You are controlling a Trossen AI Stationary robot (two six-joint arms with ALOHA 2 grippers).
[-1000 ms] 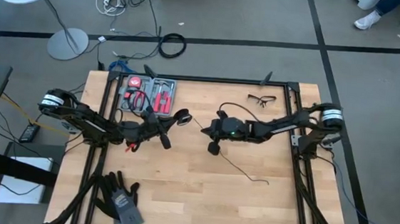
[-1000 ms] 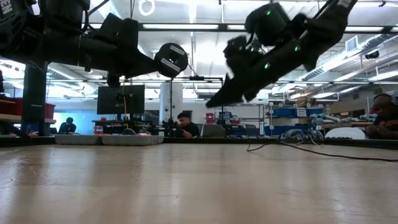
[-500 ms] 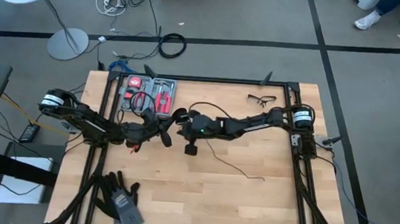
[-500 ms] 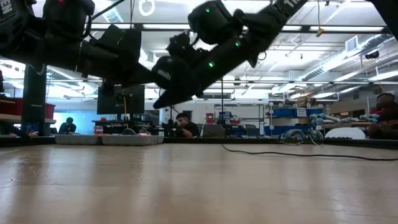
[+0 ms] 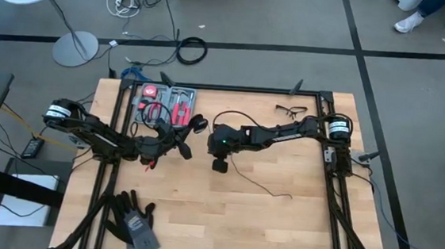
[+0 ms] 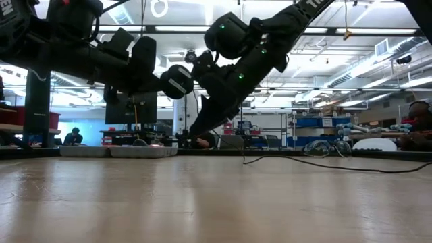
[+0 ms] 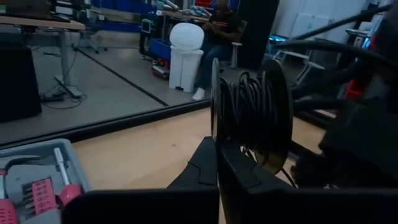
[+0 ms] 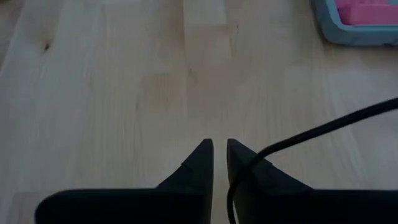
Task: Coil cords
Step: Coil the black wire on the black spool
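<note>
The thin black cord point(image 5: 259, 183) trails loose over the wooden table from my right gripper to its free end point(image 5: 288, 197). Its round black puck point(image 5: 199, 124) is held up left of centre, with cord wound around it point(image 7: 249, 115). My left gripper point(image 5: 190, 135) is shut on the puck. My right gripper point(image 5: 219, 166) hangs just right of the puck with its fingers pointing down. They are almost together on the cord point(image 8: 323, 127). My left gripper pinches the puck at its lower rim point(image 7: 219, 144) between its two fingers, coming level from the table's left. The puck stands on edge, lifted clear of the table point(image 6: 177, 79). My right gripper has the cord by a stretch point(image 8: 244, 167) that runs along its one finger point(image 8: 249, 177) and back between the two. The fingers point down at the table. The cord leads off slack to one side.
An open tool case with red-handled tools point(image 5: 164, 104) lies at the far left. A pair of glasses point(image 5: 291, 110) lies at the far right, dark gloves point(image 5: 135, 223) at the near left. People sit in the room beyond the table point(image 6: 199, 138).
My right gripper has gone toward the table's left, up to the puck, then a little back and down, tipping its fingers downward. The loose cord on the table has been drawn after it toward the left. The puck has shifted slightly in my left gripper's hold.
</note>
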